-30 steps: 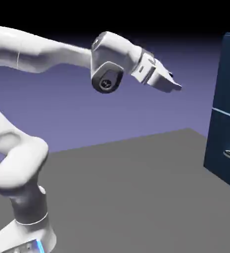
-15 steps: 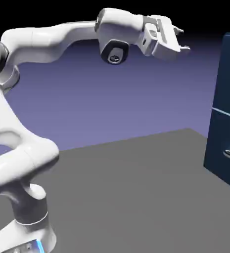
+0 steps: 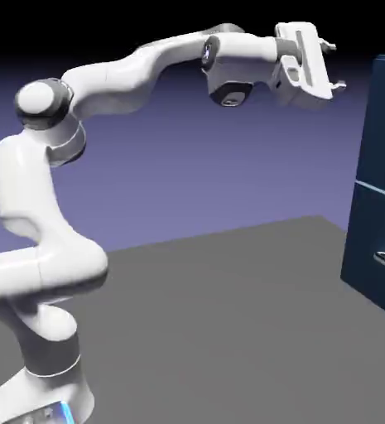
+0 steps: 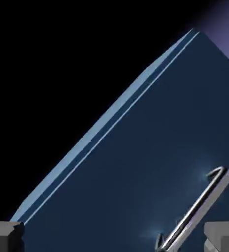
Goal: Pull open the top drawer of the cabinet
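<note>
Raised and nearer the cabinet now, the fingers stand wide apart, gripping nothing.

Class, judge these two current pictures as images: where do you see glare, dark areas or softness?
Exterior view: bright, nearly washed-out white arm, black upper backdrop; hand view: pale glow around the mounts of the shiny handle, black upper left.

- Plain blue-violet backdrop, fading to black overhead.
- Flat, matte dark-grey surface below, its far edge slanting upward toward the right.
</note>
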`<state>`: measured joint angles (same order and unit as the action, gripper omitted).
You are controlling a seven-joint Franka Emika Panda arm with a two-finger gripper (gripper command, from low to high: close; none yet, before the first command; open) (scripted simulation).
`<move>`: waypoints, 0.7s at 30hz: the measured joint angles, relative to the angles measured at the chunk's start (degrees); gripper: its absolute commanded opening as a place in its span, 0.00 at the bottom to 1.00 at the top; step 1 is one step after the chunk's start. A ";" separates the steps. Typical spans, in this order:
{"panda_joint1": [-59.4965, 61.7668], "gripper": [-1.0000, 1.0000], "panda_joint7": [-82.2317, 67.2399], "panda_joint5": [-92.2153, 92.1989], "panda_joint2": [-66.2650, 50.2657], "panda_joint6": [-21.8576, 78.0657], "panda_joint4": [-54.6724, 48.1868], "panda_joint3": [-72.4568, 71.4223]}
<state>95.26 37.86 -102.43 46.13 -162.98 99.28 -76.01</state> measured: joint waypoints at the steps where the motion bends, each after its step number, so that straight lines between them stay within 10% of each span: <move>1: 2.08 0.50 -0.10 -2.22 0.29 0.24 -1.34 -1.65; 21: 41.52 0.50 -1.99 -44.33 5.83 4.77 -26.71 -32.89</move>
<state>136.78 35.87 -146.76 51.95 -158.21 72.57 -108.91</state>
